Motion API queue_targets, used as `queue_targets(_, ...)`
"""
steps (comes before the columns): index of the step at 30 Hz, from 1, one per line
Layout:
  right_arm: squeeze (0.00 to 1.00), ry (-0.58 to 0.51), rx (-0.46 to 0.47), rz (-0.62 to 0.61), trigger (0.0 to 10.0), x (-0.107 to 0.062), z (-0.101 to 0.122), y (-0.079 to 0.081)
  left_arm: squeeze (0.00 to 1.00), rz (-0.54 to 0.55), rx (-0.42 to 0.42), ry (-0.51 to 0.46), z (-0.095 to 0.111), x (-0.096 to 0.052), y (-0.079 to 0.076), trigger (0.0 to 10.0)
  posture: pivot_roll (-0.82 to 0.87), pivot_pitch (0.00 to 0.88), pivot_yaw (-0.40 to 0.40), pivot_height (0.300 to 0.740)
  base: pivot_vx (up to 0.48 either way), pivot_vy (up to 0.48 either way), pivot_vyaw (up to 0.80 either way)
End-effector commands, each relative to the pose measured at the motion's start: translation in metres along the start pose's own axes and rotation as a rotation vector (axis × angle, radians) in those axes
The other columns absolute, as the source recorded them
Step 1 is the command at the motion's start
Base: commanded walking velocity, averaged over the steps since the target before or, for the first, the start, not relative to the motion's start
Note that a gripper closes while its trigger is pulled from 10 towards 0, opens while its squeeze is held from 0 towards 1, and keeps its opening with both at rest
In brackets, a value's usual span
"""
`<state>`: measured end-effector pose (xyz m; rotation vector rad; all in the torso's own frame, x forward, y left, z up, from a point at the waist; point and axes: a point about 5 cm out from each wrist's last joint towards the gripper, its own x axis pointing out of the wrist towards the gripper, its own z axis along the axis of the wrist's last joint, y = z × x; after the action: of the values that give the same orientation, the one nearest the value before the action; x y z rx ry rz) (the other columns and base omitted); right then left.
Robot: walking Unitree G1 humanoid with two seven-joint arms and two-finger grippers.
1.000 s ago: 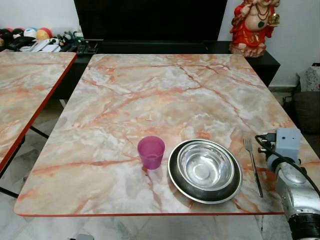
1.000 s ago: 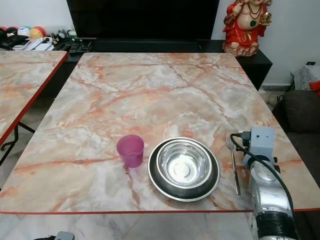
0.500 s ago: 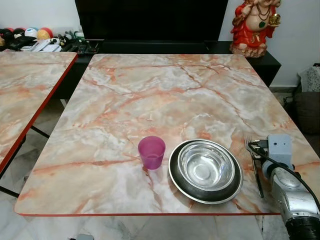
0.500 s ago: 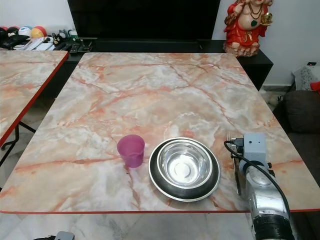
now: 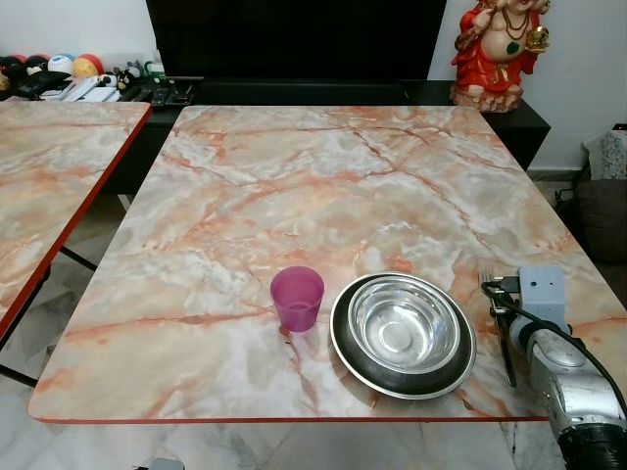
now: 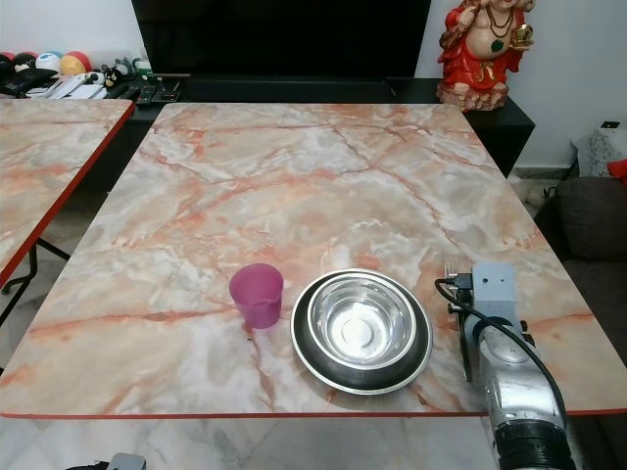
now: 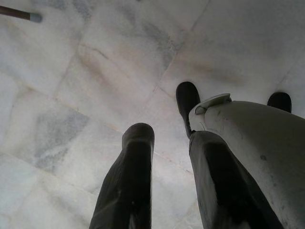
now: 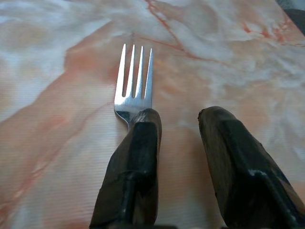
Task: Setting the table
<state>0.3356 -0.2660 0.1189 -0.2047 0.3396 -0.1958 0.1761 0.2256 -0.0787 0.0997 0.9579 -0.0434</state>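
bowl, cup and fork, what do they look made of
Bowl: likely stainless steel, with mirror-bright reflections, resting on a darker metal plate. Cup: probably plastic, translucent purple and matte. Fork: polished metal with shiny silver tines.

A silver, rounded right arm (image 5: 578, 392) is seen, topped by a pale grey box (image 5: 542, 291) with a black cable (image 6: 468, 311) looped over it. Two long black fingers (image 8: 133, 162) are shown, matte and scuffed. The left gripper (image 7: 169, 143) is matched: black fingers.
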Motion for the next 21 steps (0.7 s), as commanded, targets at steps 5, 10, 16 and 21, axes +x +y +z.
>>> queue_targets(5,0.0,0.03,-0.001,0.017,10.0,0.0,-0.0064,0.0023,0.0,-0.003,0.009,0.047,-0.0102,-0.0017,0.0004,10.0,0.01,0.132,0.012,0.74,0.0,0.0,0.0)
queue_targets(10,0.0,0.025,-0.005,0.025,10.0,0.0,-0.0053,0.0036,0.0,-0.004,0.009,0.047,-0.0104,-0.0017,0.0004,10.0,0.01,0.132,0.011,0.74,0.0,0.0,0.0)
queue_targets(16,0.0,0.008,-0.003,0.046,10.0,-0.0001,-0.0032,0.0072,0.0,-0.003,0.009,0.048,-0.0106,-0.0018,0.0007,10.0,0.01,0.133,0.011,0.74,0.0,0.0,0.0)
queue_targets(21,0.0,-0.004,-0.006,0.069,10.0,0.0002,-0.0019,0.0105,0.0,-0.003,0.009,0.048,-0.0107,-0.0019,0.0008,10.0,0.01,0.133,0.011,0.74,0.0,0.0,0.0)
